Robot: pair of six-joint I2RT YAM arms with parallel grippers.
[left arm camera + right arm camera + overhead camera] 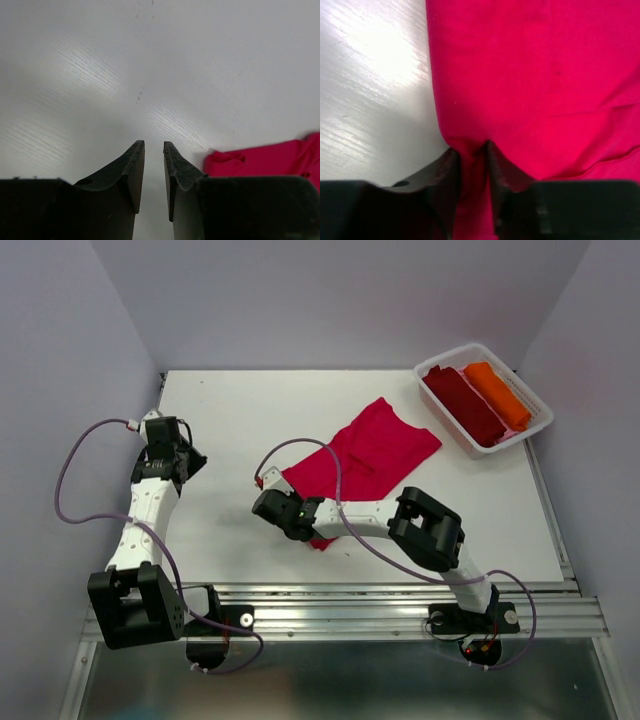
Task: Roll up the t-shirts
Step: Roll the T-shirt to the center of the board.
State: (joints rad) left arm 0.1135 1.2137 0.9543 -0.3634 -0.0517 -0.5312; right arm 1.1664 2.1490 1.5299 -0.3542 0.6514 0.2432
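White links (150, 502) w/ blk joints (430, 528), thin lilac cables (58, 488).

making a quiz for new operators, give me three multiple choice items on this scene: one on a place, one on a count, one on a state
1. Where are the maroon t-shirt and the orange t-shirt? A) rolled in the white basket B) on the floor C) flat at the near edge
2. How many t-shirts are in view? A) two B) three C) five
3. What is the right gripper doing? A) hanging open, holding nothing B) pinching the red t-shirt C) gripping the basket
1 A: both lie side by side in the basket at the far right corner. 2 B: those two plus the red one spread on the table. 3 B: red cloth sits between its fingers in the right wrist view.
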